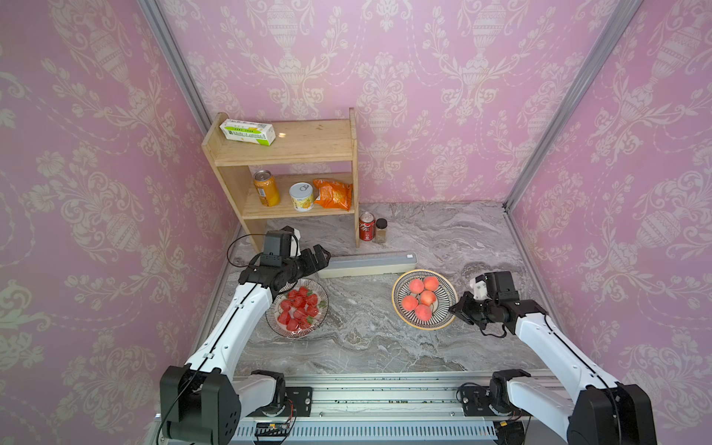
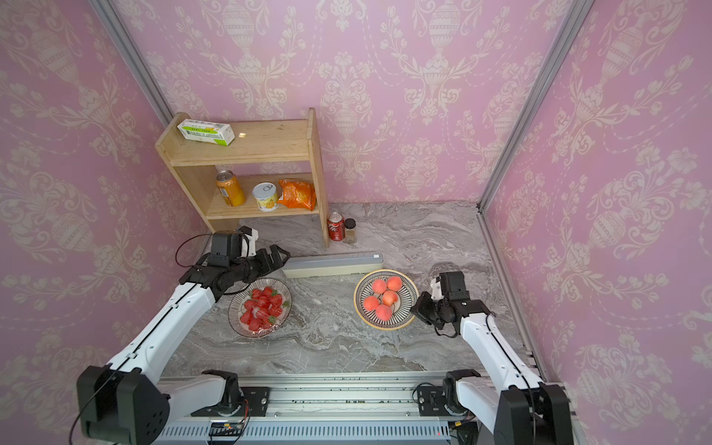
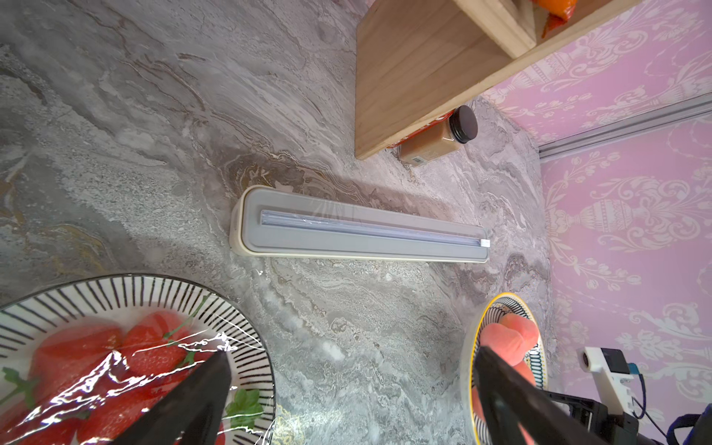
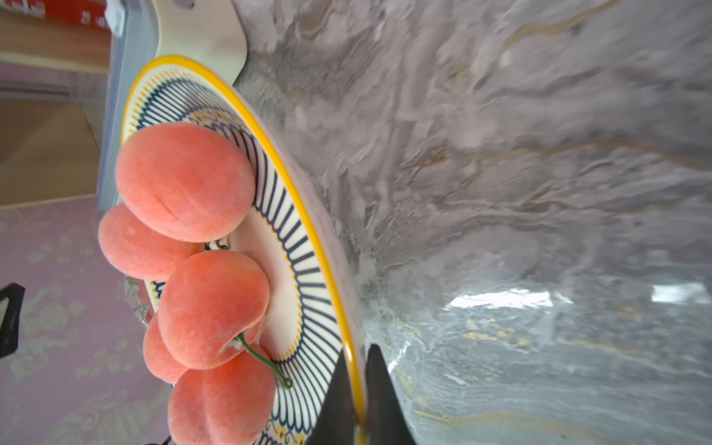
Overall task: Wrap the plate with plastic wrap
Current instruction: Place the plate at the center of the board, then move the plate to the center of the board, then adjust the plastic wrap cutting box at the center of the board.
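One sheet of plastic wrap, clear, shiny and wrinkled, covers the strawberry plate. One long cream wrap box lies just behind. The surface carries two plates; the peach plate holds five peaches. The left claw hangs wide open near the box end. The right claw is closed narrow, it seems on the peach plate's yellow rim.

Light is being reflected by the glossy clear plastic wrap and the glazed black-striped ceramic plate; a smooth marbled grey table, a matt pale wooden shelf and velvety peaches are being shown.
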Controlling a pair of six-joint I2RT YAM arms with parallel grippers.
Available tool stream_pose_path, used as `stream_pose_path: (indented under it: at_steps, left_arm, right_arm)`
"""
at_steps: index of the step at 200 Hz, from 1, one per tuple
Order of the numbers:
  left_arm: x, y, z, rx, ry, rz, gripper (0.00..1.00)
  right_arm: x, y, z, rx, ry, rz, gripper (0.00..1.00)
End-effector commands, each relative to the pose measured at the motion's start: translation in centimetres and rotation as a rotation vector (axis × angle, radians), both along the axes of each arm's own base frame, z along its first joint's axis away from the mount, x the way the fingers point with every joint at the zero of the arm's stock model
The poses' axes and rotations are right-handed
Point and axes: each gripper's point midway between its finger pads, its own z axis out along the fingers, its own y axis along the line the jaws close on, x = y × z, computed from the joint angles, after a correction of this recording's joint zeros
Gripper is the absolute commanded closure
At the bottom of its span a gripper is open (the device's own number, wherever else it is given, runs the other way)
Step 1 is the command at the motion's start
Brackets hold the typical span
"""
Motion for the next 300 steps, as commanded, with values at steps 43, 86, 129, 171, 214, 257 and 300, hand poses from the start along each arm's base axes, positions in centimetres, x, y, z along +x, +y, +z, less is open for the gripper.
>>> stream_pose_path:
  at_steps: [43, 86, 129, 171, 214, 257, 300]
  left_arm:
    - [-0.1, 0.3, 0.8, -0.009, -0.009, -0.008, 0.01]
    - [-0.6, 0.6, 0.7, 0.013, -0.001, -0.01, 0.01]
    - [-0.4, 0.8, -0.1, 0.014, 0.018, -0.01, 0.01]
    - [1.7, 1.8, -2.8, 0.01, 0.086, 0.013, 0.01]
    - [6.3, 2.0, -5.2, -0.01, 0.12, -0.004, 0.01]
    - [9.3, 0.9, -7.9, -0.048, 0.176, -0.052, 0.01]
    - [10.0, -1.9, -9.5, -0.103, 0.227, -0.134, 0.01]
  right_arm:
    - [3.9, 11.4, 2.2, 0.068, -0.131, 0.206, 1.0]
    - [5.5, 14.6, 0.8, 0.068, -0.149, 0.25, 1.0]
    - [4.5, 16.7, -1.7, 0.056, -0.092, 0.329, 1.0]
    - [4.5, 14.7, -0.7, -0.029, -0.11, 0.325, 0.57]
    - [6.7, 9.9, 2.6, -0.052, -0.185, 0.263, 0.33]
    - [9.2, 6.2, 3.6, -0.024, -0.205, 0.18, 0.2]
    - [10.2, 4.5, 3.3, -0.035, -0.215, 0.134, 0.15]
